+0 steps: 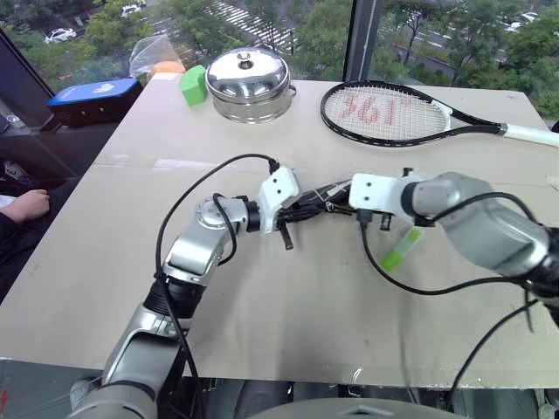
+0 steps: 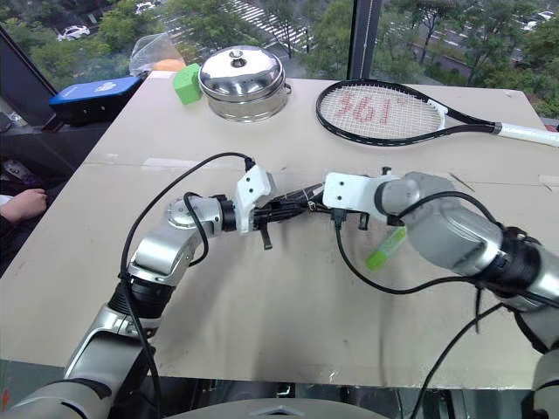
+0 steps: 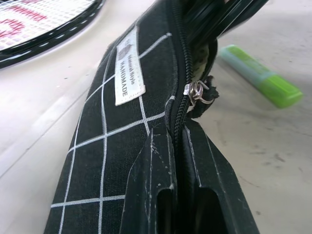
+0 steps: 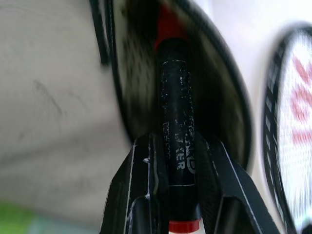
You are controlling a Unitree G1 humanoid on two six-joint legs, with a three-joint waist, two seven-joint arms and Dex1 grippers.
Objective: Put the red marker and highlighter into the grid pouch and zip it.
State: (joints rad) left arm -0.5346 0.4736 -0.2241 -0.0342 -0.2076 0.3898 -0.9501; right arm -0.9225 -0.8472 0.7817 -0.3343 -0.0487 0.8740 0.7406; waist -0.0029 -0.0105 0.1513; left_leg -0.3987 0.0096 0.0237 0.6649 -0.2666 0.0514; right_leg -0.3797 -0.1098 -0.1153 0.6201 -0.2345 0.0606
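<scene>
Nearest, on bare table (image 1: 262, 297): the highlighter (image 1: 402, 250), lying flat just beside and under the right arm, untouched, apart from both tools.

Mid-table, held up between the two arms: the grid pouch (image 3: 122, 122), edge pinched in the left tool (image 3: 178, 161), fingers (image 3: 146, 185) pressed together on the fabric right at the zipper line (white label facing up, metal pull ring just past the fingertips). Zipper parted, mouth gaping toward the right arm.

At that mouth: the right tool (image 4: 178, 161), narrowly spread, fingers (image 4: 139, 185) flanking the red marker (image 4: 176, 122). Marker lying lengthwise between them, red tip already inside the opening, black band and rear red end back by the fingers (firm clamp or loosened hold, cannot tell).

Farther back: a tennis racket (image 1: 393, 113) to the right, a lidded steel pot (image 1: 251, 83) in the middle, a green block (image 1: 193, 85) beside the pot.
</scene>
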